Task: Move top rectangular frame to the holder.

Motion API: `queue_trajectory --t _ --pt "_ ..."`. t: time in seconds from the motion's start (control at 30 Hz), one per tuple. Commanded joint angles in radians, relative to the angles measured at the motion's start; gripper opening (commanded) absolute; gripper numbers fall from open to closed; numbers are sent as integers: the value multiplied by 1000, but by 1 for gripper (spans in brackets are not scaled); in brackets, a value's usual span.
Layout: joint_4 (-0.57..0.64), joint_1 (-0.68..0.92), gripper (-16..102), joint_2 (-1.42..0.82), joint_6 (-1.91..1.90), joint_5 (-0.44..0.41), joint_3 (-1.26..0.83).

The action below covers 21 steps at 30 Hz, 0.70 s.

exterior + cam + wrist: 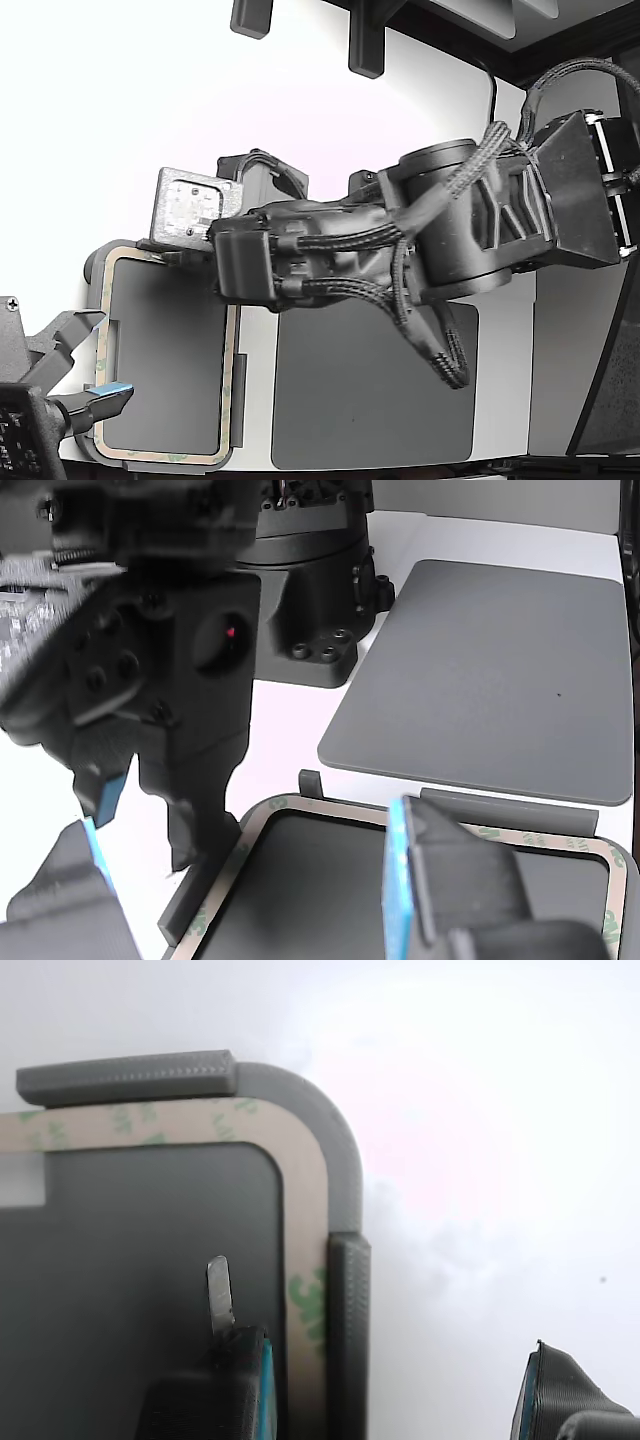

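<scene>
So the top rectangular frame (169,458) is sitting flat inside the holder (95,262) over at the exterior view's left, near edge of the white surface (255,380), with the holder's raised tabs hugging its outer edge. The plain dark mat (375,385) lies just to its right in that view, not touching as far as I can see.

The gripper (400,1360) is low over one rounded corner of the frame, and its jaws are spread apart with nothing between them: one finger with a thin metal tip (219,1293) hangs over the see-through middle, the other sits outside the holder wall over bare surface. I can't tell whether that tip touches anything.

Handling-wise, my guess is this thing is super light and floppy, basically a thin strip of backing paper with green print on it (looks like adhesive liner, so possibly tacky too). It'd likely bend or twist if pinched hard at one spot. Best hold looks like a straight side between tabs, pinching across the narrow border, since the tabs block the outer edge near this corner.
</scene>
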<state>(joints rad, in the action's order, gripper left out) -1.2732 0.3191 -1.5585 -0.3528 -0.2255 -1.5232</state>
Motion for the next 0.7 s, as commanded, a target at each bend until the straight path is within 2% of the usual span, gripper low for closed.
queue_trajectory --t 0.0,0.13,0.3,0.53,0.67 --pt "64 -14 100 -169 -12 -26 -97" --pt "110 -54 100 -350 2 -44 -190" --pt "176 -149 100 -577 117 -6 -331" --pt "337 -181 100 -1042 143 -35 -772" --pt "321 -187 100 -1180 166 -44 -876"
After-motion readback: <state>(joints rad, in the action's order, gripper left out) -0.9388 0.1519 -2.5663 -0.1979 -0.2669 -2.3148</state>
